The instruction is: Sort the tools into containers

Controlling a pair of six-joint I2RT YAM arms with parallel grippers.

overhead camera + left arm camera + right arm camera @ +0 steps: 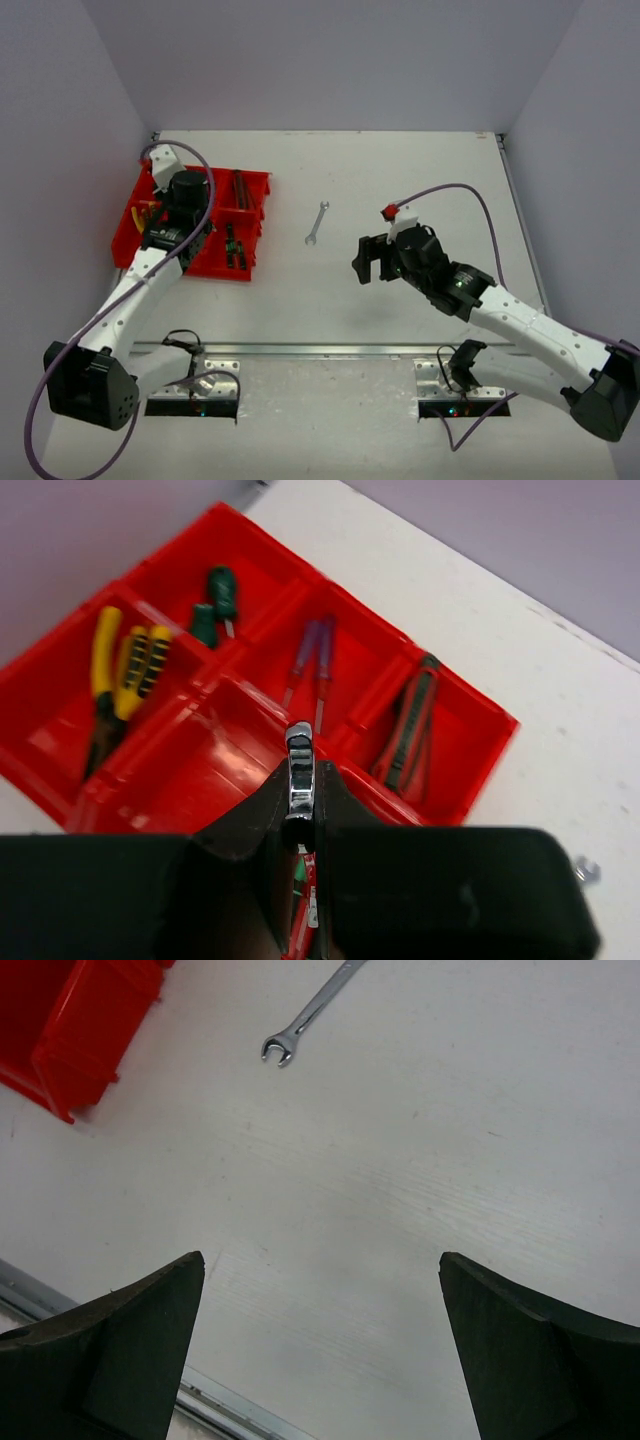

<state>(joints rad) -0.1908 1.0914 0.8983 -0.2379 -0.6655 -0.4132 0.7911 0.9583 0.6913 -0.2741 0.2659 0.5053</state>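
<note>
From the top camera, the left gripper [172,236] hung over the red tray [256,182], likely so it could drop its tool into a box; the arm hid what it held. One loose wrench [316,223] lay on the white table [420,170], between the tray and the right gripper [371,260]; that gripper sat near it, maybe ready to go and get it.

The left wrist camera showed what the top one could not; the fingers were clamped tight on a silver wrench [299,770], held above a bare box of the tray. Other boxes had yellow pliers [118,675], green screwdrivers [214,605], purple screwdrivers [310,665] and a knife [408,730]; each kind had its own box.

The right wrist camera showed its own fingers [150,1340] wide apart with nothing between them. The loose wrench lay flat ahead, near the tray's corner but not touching it; I think the wide gap was there so the fingers could fit around it.
</note>
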